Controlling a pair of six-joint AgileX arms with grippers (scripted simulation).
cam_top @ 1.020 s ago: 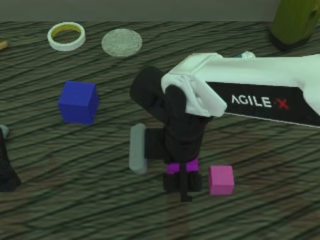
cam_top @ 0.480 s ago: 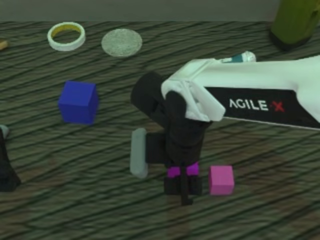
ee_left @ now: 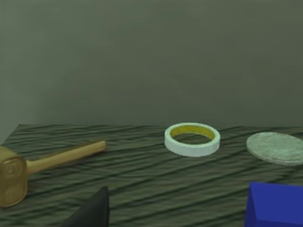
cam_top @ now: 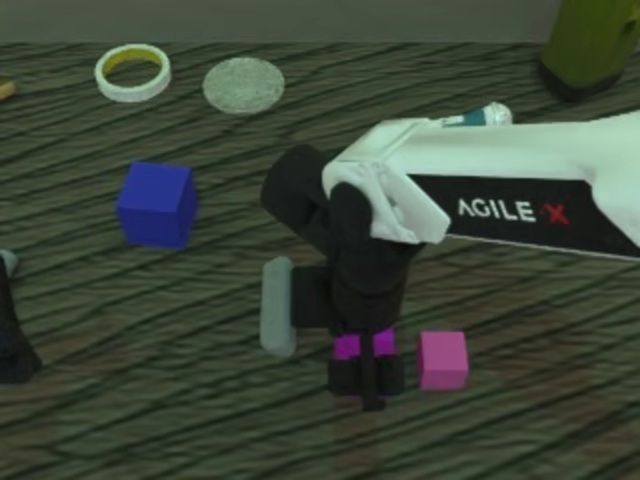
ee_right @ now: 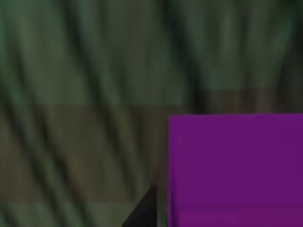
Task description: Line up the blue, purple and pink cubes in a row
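The purple cube (cam_top: 362, 345) sits low over the table in the front middle, and my right gripper (cam_top: 366, 372) is shut on it from above. It fills much of the right wrist view as the purple cube (ee_right: 236, 170), with one dark fingertip (ee_right: 142, 213) close beside it. The smaller pink cube (cam_top: 443, 360) rests on the table just right of the gripper, a small gap away. The blue cube (cam_top: 155, 203) stands apart at the left; a corner of the blue cube (ee_left: 277, 205) shows in the left wrist view. My left gripper (cam_top: 10, 345) is parked at the left edge, open.
A white tape ring (cam_top: 132, 72) and a grey disc (cam_top: 243, 85) lie at the back left. An olive-green object (cam_top: 590, 40) stands at the back right. A wooden mallet (ee_left: 28, 165) lies off to the left. A small teal-tipped item (cam_top: 482, 115) peeks out behind my right arm.
My right gripper has sunk slightly toward the table's front with the purple cube in it, then nearly stopped. The pink and blue cubes have not moved.
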